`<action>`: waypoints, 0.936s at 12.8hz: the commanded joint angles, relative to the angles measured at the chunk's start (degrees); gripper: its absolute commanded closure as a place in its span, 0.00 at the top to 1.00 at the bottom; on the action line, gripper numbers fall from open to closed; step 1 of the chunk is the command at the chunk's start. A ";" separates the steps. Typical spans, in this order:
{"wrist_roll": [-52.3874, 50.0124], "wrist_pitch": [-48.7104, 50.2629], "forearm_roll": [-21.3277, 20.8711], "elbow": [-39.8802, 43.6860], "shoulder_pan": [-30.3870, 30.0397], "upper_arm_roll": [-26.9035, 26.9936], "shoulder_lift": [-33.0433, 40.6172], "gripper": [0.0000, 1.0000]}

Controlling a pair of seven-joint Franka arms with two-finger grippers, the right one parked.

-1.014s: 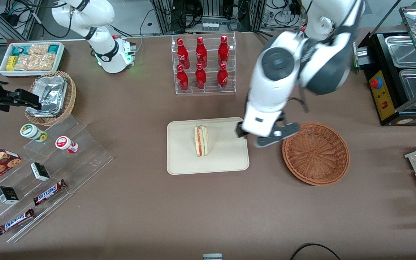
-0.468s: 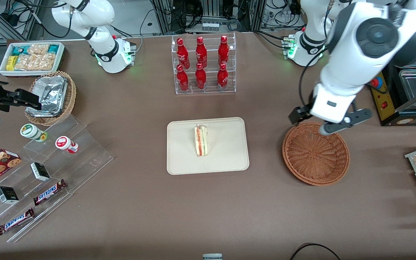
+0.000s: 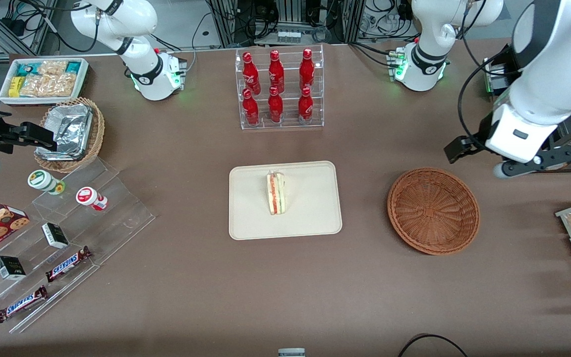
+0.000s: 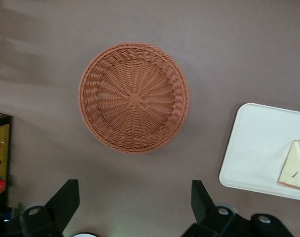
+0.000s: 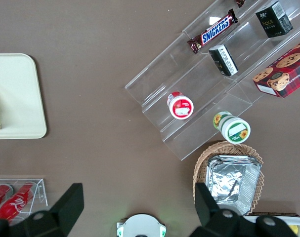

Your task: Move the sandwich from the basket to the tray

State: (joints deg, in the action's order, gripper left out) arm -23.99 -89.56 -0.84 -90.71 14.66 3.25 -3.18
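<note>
Down on the counter, the basket lay bare inside, nearer the front camera than the claw and a little toward the parked arm's end. The tray sat well apart from the claw, farther still toward that end, and held the sandwich standing on edge near its middle, red and green filling showing along one side.

The claw hung above the counter near the basket's rim, held high on the working arm at that arm's end of the counter, its fingers spread wide with nothing between them. In the wrist view the claw looked straight down on the basket.

That view cut off the tray at its edge, and only a corner of the sandwich showed there.
</note>
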 commanded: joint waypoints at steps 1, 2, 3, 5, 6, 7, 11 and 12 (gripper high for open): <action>5.95 0.26 0.22 -3.85 -3.31 -0.52 3.79 1.00; 7.88 0.26 0.22 -4.73 -4.45 -0.52 4.66 1.00; 10.16 0.18 0.22 -5.61 -5.86 -0.52 5.46 1.00; 14.73 0.17 1.79 -5.97 -8.76 -0.52 6.43 1.00; 16.58 0.09 1.80 -5.88 -9.73 -0.52 6.69 1.00; 17.91 0.09 1.89 -5.71 -10.52 -0.52 6.78 1.00; 18.10 -1.14 2.07 -2.30 -10.62 -0.61 4.33 1.00; 18.18 -1.06 2.59 -0.10 -10.62 -0.61 3.02 1.00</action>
State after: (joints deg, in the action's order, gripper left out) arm -6.66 -90.68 0.45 -94.33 4.55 3.06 1.74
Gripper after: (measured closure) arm 0.000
